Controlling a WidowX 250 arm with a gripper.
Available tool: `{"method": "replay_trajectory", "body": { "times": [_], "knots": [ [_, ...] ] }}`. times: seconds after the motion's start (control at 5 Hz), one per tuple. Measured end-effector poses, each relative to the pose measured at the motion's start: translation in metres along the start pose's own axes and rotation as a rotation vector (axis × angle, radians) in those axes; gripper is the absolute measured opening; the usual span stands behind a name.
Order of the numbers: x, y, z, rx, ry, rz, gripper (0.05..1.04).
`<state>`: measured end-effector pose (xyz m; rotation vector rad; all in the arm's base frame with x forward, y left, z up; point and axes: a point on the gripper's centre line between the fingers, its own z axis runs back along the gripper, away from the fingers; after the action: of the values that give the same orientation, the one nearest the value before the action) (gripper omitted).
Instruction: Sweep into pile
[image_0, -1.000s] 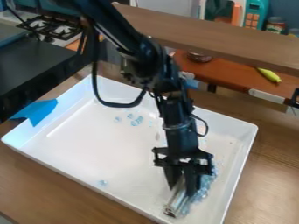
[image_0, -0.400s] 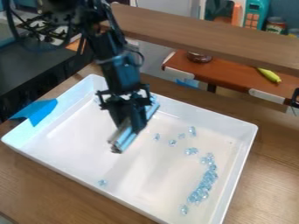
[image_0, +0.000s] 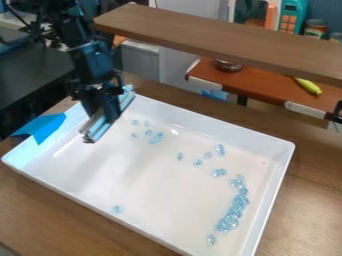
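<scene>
My gripper (image_0: 103, 114) hangs over the upper left part of the white tray (image_0: 280, 170), shut on a silvery sweeping bar (image_0: 101, 126) that slants from lower left to upper right. Clear bluish pieces (image_0: 234, 210) form a dense curved line along the tray's right side. Several more (image_0: 155, 138) lie scattered near the back, right of the bar. A few loose ones (image_0: 219, 150) lie between those and the line. One lone piece (image_0: 117, 209) rests close to the front left wall.
Blue tape (image_0: 45, 129) covers the tray's left rim. A wooden shelf board (image_0: 220, 42) crosses above the back. Behind it are a brown counter (image_0: 267, 90) with a yellow-green banana (image_0: 308, 85) and, at the left, a dark surface (image_0: 33, 75).
The gripper has lifted off the right side and moved to the back left with the bar. The line of pieces at the right and the scattered ones at the back have come into view.
</scene>
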<state>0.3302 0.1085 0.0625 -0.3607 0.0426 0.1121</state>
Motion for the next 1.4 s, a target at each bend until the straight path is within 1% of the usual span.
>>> {"method": "replay_trajectory", "body": {
  "times": [0.2,0.4,0.6,0.8,1.0,1.2,1.4],
  "knots": [
    [0.012,0.021,-0.003,0.046,-0.005,0.01,0.382],
    [0.017,0.039,0.001,0.082,-0.04,0.039,0.382],
    [0.026,0.055,-0.007,0.113,-0.042,0.072,0.382],
    [0.042,0.064,-0.003,0.148,-0.072,0.105,0.382],
    [0.051,0.074,-0.008,0.18,-0.071,0.145,0.382],
    [0.054,0.079,-0.012,0.207,-0.062,0.162,0.382],
    [0.059,0.08,-0.023,0.259,-0.052,0.171,0.382]
  ]
}}
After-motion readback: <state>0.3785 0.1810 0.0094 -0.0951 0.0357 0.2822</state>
